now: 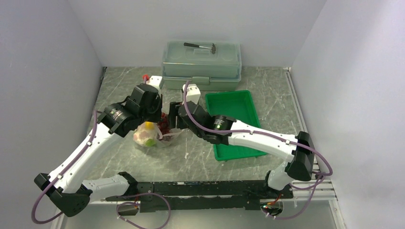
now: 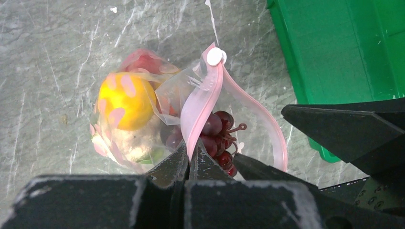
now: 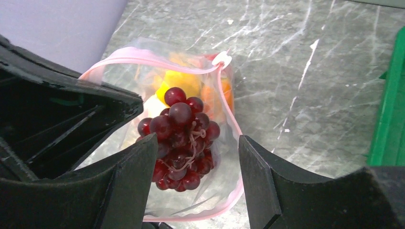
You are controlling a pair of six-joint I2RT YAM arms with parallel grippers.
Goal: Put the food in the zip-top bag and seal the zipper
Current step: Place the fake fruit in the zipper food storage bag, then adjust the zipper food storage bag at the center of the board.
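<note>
As the marble table (image 1: 191,160) carries a green tray (image 1: 234,107) at right, the clear zip-top bag (image 1: 152,136) sits just left of it, mouth open. L gripper (image 2: 188,153) pinches the pink zipper rim, fully closed. R gripper (image 3: 197,140) is spread wide, gripping nothing, w/ red grapes (image 3: 184,138) betw. its fingers in the bag mouth. Yellow fruit (image 2: 125,101) lies deeper inside; white slider (image 2: 215,56) at zipper end.

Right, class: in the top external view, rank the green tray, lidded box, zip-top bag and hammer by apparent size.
1. lidded box and green tray: too alike to rank, since the right arm covers part of the tray.
2. zip-top bag.
3. hammer, smallest.
</note>
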